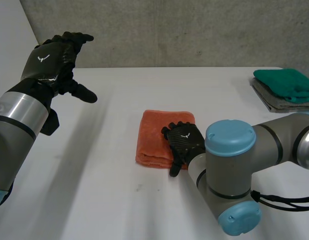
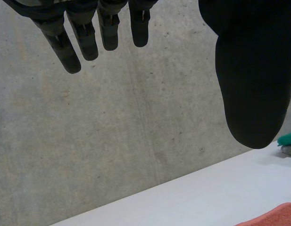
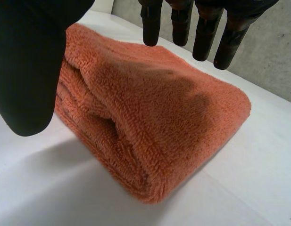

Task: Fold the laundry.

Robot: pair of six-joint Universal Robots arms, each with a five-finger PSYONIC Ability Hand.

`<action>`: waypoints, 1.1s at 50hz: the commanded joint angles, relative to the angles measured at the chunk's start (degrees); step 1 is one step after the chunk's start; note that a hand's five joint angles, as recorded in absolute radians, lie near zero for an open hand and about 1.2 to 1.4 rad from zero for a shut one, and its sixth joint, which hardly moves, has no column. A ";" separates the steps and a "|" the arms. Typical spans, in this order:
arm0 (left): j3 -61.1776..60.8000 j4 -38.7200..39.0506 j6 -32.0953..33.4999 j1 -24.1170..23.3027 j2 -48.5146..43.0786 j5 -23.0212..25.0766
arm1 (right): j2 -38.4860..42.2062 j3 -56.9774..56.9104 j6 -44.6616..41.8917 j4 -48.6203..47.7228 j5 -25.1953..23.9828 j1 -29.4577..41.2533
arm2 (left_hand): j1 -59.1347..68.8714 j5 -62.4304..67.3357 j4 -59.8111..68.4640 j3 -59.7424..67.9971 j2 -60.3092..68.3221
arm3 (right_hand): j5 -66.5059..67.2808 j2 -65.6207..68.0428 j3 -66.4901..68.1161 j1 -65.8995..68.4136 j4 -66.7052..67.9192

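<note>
A folded orange towel (image 1: 155, 137) lies in the middle of the white table (image 1: 109, 200). My right hand (image 1: 184, 142) hovers over the towel's right side, fingers straight and spread. In the right wrist view the orange towel (image 3: 154, 117) sits just under the palm, with the fingers (image 3: 204, 33) and the thumb (image 3: 27, 70) apart above it and nothing held. My left hand (image 1: 54, 60) is raised high at the table's far left, open and empty. Its fingers (image 2: 88, 33) and thumb (image 2: 253, 80) point at the concrete wall, and a corner of the orange towel (image 2: 272, 217) lies below.
A stack of folded cloths, green (image 1: 287, 82) on grey (image 1: 274, 102), sits at the table's far right edge. The concrete wall (image 1: 169, 30) rises behind the table. The right arm's wrist (image 1: 229, 165) stands to the right of the towel.
</note>
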 commanded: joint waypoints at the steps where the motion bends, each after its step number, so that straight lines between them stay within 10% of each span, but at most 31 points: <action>1: 0.00 0.03 0.00 0.01 -0.05 -0.04 | 1.98 -0.60 -0.21 -0.18 -0.07 0.12 | -1.60 -2.30 -1.19 -1.58 -1.66 | -3.56 -2.16 -1.93 -1.03 -2.91; 55: -0.35 0.03 -0.09 0.01 -0.66 0.05 | 8.58 -6.05 -5.92 -3.52 0.02 -0.06 | -1.60 -2.30 -1.19 -1.58 -1.66 | 1.91 3.30 3.53 4.43 2.56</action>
